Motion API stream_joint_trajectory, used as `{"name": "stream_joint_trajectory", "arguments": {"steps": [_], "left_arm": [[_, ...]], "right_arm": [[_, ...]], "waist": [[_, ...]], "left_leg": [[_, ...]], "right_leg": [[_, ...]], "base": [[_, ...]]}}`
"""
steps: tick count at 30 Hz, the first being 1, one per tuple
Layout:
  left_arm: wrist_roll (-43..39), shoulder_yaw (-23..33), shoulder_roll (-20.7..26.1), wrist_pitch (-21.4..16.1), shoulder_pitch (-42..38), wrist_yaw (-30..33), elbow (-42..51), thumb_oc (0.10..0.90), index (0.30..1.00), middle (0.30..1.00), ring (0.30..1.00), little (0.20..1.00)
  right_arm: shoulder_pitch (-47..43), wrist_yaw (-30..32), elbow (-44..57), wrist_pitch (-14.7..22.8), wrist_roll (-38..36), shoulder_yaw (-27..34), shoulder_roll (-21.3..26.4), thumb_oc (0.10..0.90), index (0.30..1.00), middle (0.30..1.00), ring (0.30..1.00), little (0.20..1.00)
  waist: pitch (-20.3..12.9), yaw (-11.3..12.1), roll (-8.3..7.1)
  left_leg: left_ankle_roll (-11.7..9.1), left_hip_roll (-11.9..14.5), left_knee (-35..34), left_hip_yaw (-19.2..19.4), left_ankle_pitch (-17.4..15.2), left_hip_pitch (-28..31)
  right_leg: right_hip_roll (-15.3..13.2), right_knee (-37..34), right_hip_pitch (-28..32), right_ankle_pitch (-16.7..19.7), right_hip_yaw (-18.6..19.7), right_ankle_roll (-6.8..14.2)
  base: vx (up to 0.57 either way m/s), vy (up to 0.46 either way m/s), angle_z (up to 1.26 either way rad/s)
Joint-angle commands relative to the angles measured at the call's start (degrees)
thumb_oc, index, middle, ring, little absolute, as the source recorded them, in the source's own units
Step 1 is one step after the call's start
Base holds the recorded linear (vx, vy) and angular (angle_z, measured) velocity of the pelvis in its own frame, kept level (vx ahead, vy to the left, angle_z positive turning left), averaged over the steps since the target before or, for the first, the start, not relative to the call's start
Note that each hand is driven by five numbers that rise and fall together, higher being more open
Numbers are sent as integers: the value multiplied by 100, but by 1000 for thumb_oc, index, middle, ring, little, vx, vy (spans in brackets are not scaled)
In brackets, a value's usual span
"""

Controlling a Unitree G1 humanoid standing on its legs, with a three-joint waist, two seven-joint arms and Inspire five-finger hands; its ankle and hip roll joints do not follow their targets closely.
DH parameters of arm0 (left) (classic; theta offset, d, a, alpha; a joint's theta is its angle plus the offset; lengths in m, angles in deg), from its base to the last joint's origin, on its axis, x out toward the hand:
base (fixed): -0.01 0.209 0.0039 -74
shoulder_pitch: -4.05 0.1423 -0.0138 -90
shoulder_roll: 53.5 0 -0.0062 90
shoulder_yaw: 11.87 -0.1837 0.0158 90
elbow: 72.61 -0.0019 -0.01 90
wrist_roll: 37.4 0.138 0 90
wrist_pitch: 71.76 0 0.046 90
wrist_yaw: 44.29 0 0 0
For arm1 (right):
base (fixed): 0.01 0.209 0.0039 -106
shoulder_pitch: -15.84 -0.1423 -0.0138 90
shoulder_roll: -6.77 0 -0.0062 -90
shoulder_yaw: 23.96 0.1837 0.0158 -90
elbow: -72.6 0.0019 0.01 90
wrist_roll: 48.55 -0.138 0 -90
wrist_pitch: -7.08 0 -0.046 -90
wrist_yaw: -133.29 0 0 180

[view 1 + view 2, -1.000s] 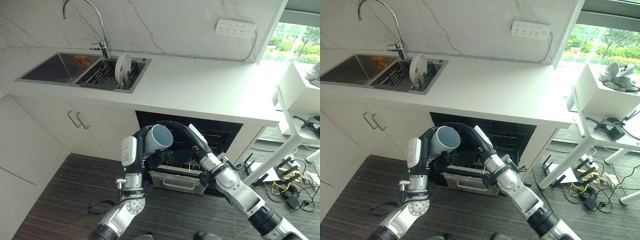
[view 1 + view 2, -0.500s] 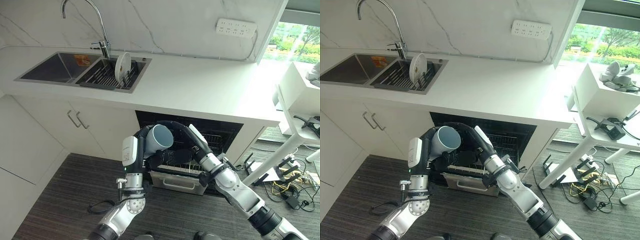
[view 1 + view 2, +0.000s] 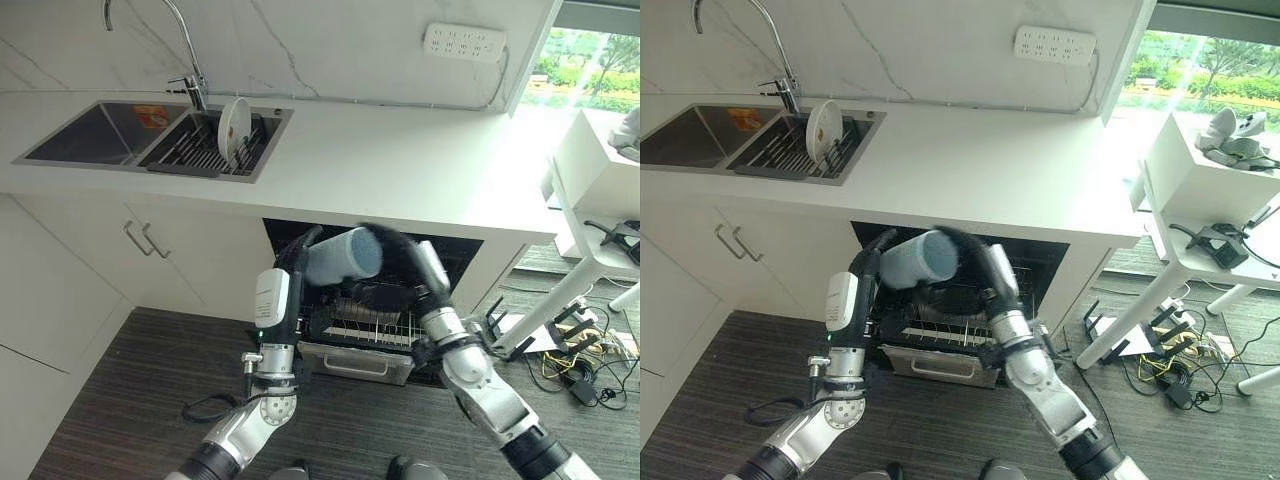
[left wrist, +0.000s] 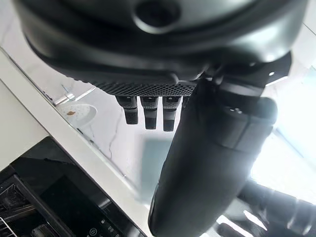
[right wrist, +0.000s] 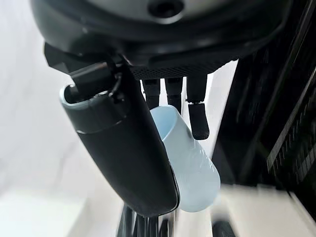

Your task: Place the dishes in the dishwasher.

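holding a pale blue cup [image 3: 343, 256] in the right hand [image 5: 148, 163], thumb and fingers curled round it, up in front of the open dishwasher [image 3: 445, 262] and above its pulled-out rack [image 3: 365, 330]. carrying step, by the look of it: cup not yet set among the tines. next move calls for lowering and likely tipping the cup mouth-down into a free spot on the rack, clear of the wires. left hand [image 4: 148, 111] raised beside the opening with fingers straight, holding nothing. white plate [image 3: 233, 129] standing in the sink [image 3: 80, 135] drainer, well apart on the counter [image 3: 400, 160]. right hand blurred in the head views, so the grip reads only from the wrist view. rack contents hard to make out; deeper interior dark.
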Motion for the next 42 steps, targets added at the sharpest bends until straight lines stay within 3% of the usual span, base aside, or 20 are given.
{"name": "stream_joint_trajectory", "arguments": {"steps": [1,15,22,25,29,31,42], "left_arm": [[227,149,128,-160,-436,308,741,800,900,900,900,900],[166,267,176,71,-406,347,781,800,900,900,900,900],[68,353,191,181,-376,137,826,800,900,900,900,900],[-18,390,256,26,-354,-517,767,800,900,900,900,900],[-444,298,511,199,-238,-2367,502,800,900,900,900,900],[-275,264,840,242,-140,-3085,278,800,900,900,900,900],[-266,721,1620,113,165,-4654,325,800,900,900,900,900]], "right_arm": [[-461,327,867,989,-79,419,-77,400,300,300,300,300],[-73,615,652,1306,-227,959,69,400,300,300,300,300],[34,448,537,1171,-198,1052,75,400,300,300,300,300],[73,304,392,1095,-161,1079,110,400,300,300,300,300],[103,-168,116,965,-239,1187,277,400,300,300,300,300],[69,-604,-124,840,-370,1299,446,400,300,300,300,300],[-432,-1104,-1006,618,86,1217,828,400,300,300,300,300]], "waist": [[-188,-155,-132],[-213,-362,-101],[-220,-395,-90],[-235,-408,-78],[-250,-437,-12],[-253,-440,63],[-92,-81,231]], "left_leg": [[276,-64,473,132,-885,21],[274,-3,473,290,-893,93],[269,1,473,310,-895,101],[262,-2,473,312,-884,98],[238,12,473,329,-853,88],[214,21,473,347,-814,68],[207,-96,473,141,-692,-167]], "right_leg": [[198,-704,691,56,539,472],[222,-704,672,58,632,481],[227,-704,661,60,644,490],[240,-704,650,66,666,493],[254,-704,622,71,680,502],[242,-704,601,68,666,515],[87,-704,543,72,361,537]], "base": [[-6,13,-4],[-1,5,-6],[3,1,-2],[33,12,-5],[57,43,-3],[108,94,-5],[35,38,8]]}}
